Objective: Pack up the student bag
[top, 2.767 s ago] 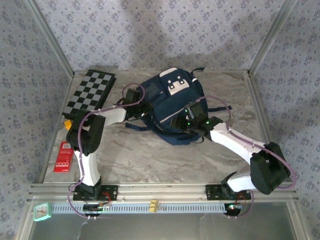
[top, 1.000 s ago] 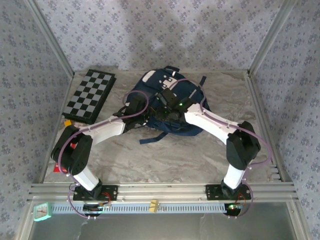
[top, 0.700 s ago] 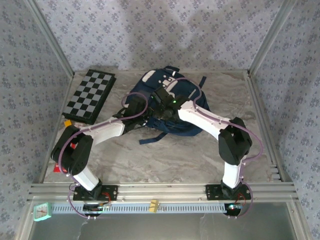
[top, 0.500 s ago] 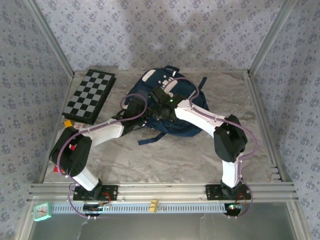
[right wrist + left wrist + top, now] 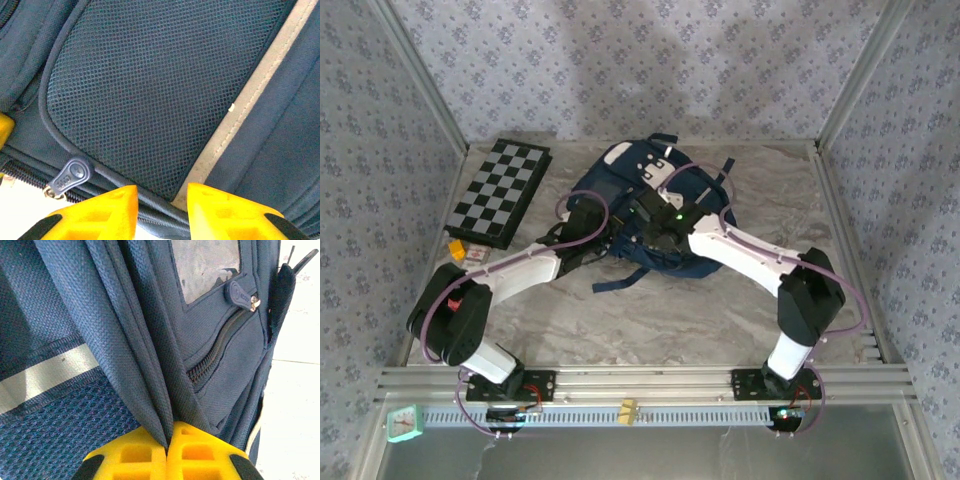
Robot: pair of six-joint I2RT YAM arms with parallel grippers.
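Note:
The student bag, navy with a white stripe, lies at the back middle of the table. At the bag's left side my left gripper is shut on a raised fold of its navy fabric, pinched between the yellow fingertips. A zip pull hangs beyond the fold. My right gripper rests on top of the bag, jaws apart. They straddle the piped edge of a mesh pocket, with a zip pull just to the left. The cloth between them lies flat.
A folded chessboard lies at the back left. Small orange and red items sit near the table's left edge beside my left forearm. A loose bag strap trails toward the front. A teal clock sits on the near rail.
The right gripper has shifted a little nearer over the bag and its jaws have narrowed. The left elbow has dropped back toward the near left, now holding the fold.

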